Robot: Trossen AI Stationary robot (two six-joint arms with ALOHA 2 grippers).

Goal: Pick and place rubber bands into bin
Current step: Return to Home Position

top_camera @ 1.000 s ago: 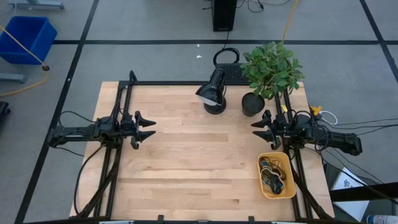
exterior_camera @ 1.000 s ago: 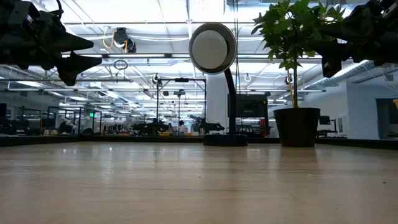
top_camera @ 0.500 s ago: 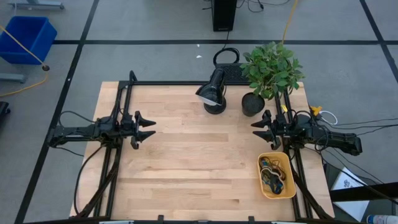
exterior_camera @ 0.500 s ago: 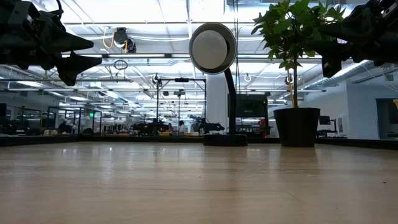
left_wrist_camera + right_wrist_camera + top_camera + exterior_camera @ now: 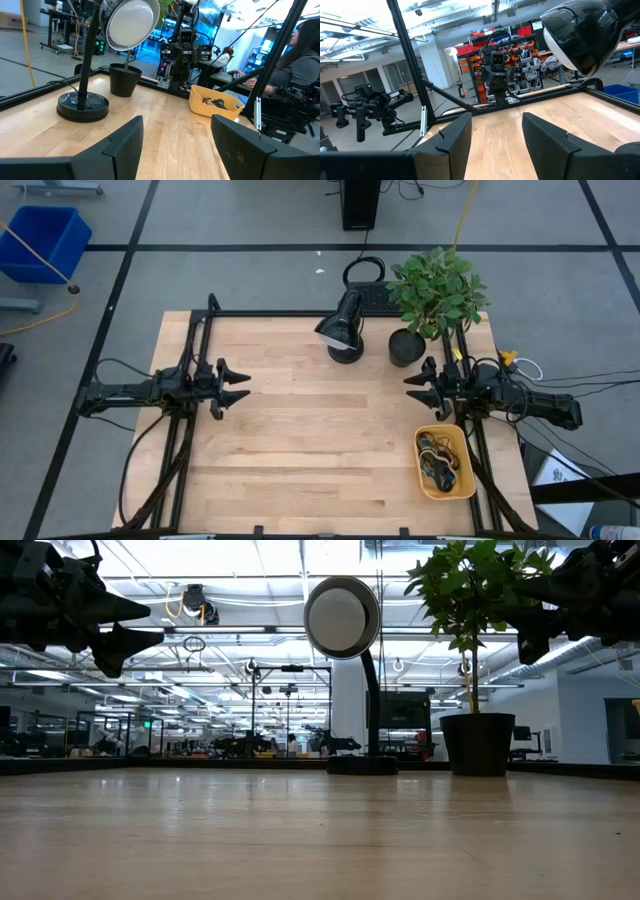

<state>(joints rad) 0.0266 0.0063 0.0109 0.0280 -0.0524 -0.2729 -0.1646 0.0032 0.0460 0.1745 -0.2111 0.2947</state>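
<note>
One yellow-orange bin [image 5: 452, 491] lies in the lower right of the high view. It sits flat on the wooden table [image 5: 300, 450], close to the right edge and not far from the bottom edge. A tangle of rubber bands [image 5: 438, 458] rests inside it, with dark, blue and tan loops among them. How many there are cannot be told.

Just above the bin in that view, and apart from it, the right gripper [image 5: 412, 391] hangs at the right side of the frame. It points towards the centre, and its two fingers are partly open with nothing between them. At the left centre of the frame the left gripper [image 5: 243, 385] points back at it, its fingers likewise partly open and empty. The two are well apart, with bare wood between them.

The low view shows both raised clear of the tabletop, one in the upper left corner and the other in the upper right. Each wrist view shows its own dark fingers parted, with the table visible through the gap. The left wrist view also looks across to the bin, with the bands heaped in it. A person [image 5: 300, 60] is seated beyond the table there.

Farther back, at the upper centre of the high view, a black desk lamp [image 5: 345, 330] stands on the table's far edge. A potted plant [image 5: 437, 288] stands just to its right, its pot near the lamp's base but not touching it. Beyond the table, a blue crate [image 5: 40, 238] sits on the grey floor in the upper left corner.
</note>
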